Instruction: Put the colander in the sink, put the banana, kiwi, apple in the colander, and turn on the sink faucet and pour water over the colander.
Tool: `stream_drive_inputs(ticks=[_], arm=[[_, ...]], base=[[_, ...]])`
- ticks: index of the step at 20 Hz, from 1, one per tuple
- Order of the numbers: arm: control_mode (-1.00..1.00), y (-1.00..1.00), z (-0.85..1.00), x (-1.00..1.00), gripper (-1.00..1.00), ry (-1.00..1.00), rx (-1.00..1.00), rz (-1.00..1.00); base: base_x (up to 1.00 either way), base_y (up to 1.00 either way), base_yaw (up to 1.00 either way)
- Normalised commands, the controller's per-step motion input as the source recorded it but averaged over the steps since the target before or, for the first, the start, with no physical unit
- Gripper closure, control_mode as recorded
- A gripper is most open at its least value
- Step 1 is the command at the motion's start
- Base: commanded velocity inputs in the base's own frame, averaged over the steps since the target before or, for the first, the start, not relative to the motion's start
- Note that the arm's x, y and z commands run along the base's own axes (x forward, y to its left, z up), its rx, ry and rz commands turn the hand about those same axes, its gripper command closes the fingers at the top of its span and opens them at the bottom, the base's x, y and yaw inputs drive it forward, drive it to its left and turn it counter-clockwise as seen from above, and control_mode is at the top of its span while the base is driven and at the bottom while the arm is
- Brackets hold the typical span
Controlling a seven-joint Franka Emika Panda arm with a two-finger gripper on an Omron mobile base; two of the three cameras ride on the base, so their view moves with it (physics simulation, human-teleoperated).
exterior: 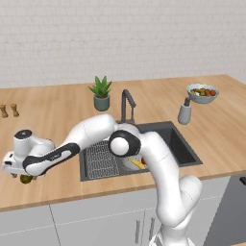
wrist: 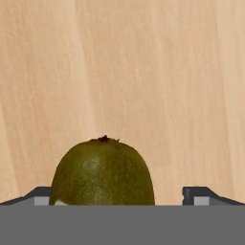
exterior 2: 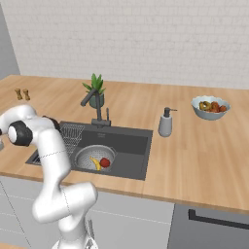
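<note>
Because the kiwi (wrist: pixel 102 171) is the last fruit left out on the counter (wrist: pixel 143 72), the gripper (exterior: pixel 25 178) hangs low right over it. Its two fingers (wrist: pixel 203 195) stand wide apart, one on each side of the kiwi, and they do not squeeze it yet. The kiwi sits right between them, so it looks ready to be picked up.

Far off to the gripper's side, the colander (exterior 2: pixel 92 156) sits in the sink (exterior 2: pixel 129 146). It waits there to hold the fruit for washing. The banana (exterior 2: pixel 95 164) and the apple (exterior 2: pixel 104 162) already lie inside it, close together. The faucet (exterior 2: pixel 95 104) stands behind the sink, and I see no water coming from it.
</note>
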Motion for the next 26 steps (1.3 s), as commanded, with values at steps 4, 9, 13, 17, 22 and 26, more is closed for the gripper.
stream_drive_inputs(ticks=[4, 9, 13, 17, 22, 26], arm=[[-1.00, 0.02, -0.33, 0.03, 1.00, 0.10, -0.03, 0.00], [-1.00, -0.03, -0.19, -0.09, 1.00, 0.03, -0.01, 0.04], [-1.00, -0.11, -0.14, -0.31, 1.00, 0.00, -0.05, 0.08], [-1.00, -0.39, 0.00, -0.36, 1.00, -0.01, -0.03, 0.08], [-1.00, -0.66, 0.00, -0.38, 1.00, -0.05, 0.00, 0.05], [-1.00, -0.80, 0.07, -0.33, 1.00, -0.10, 0.00, 0.00]], base=[[0.00, 0.00, 0.00], [0.00, 0.00, 0.00], [0.00, 0.00, 0.00], [0.00, 0.00, 0.00], [0.00, 0.00, 0.00], [0.00, 0.00, 0.00]])
